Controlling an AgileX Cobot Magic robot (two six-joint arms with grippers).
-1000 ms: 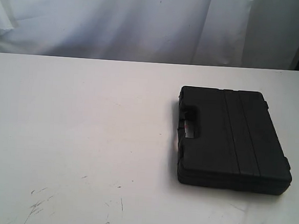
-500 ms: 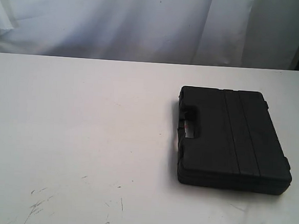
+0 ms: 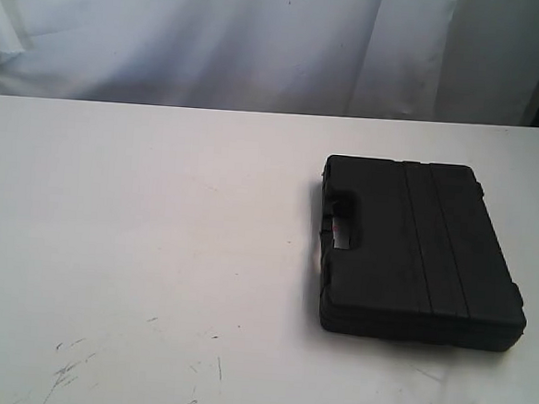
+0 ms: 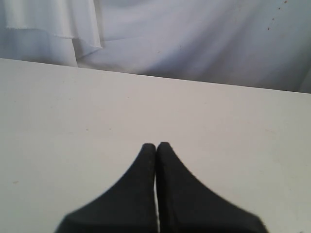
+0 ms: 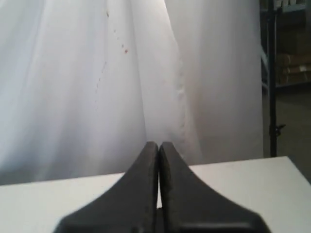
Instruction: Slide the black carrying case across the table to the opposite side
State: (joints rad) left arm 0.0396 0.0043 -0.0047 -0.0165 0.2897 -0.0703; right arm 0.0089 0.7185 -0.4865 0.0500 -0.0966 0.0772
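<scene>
1. Nothing differs from a second ago: the case [image 3: 420, 251] lies in the same spot and at the same angle on the table [image 3: 156, 231], and no arm has come into the exterior view.
2. The left claw [image 4: 156, 145] is clenched, its two dark fingers pressed together with only a thin seam between them, and it grasps nothing.
3. Bare white table spreads ahead of the left claw and to both sides of it. Beyond the table's far edge hangs a white cloth [image 4: 194, 39]. The tips do not touch the surface.
4. The right claw [image 5: 159, 144] is clenched the same way, finger against finger, with nothing between them.
5. Past the right claw's tips the table ends soon and the white cloth rises behind it. A dark stand [image 5: 273, 87] shows off to one side of the cloth.
6. Only a sliver of the case shows in the right wrist view, and neither claw touches it.
7. In the exterior view the case lies flat and closed on the half of the table where the right arm works. Its handle [image 3: 342, 227] faces the middle of the table.
8. The half where the left arm works is bare apart from faint dark scuffs [image 3: 68, 368] near the front edge, well apart from the case.
</scene>
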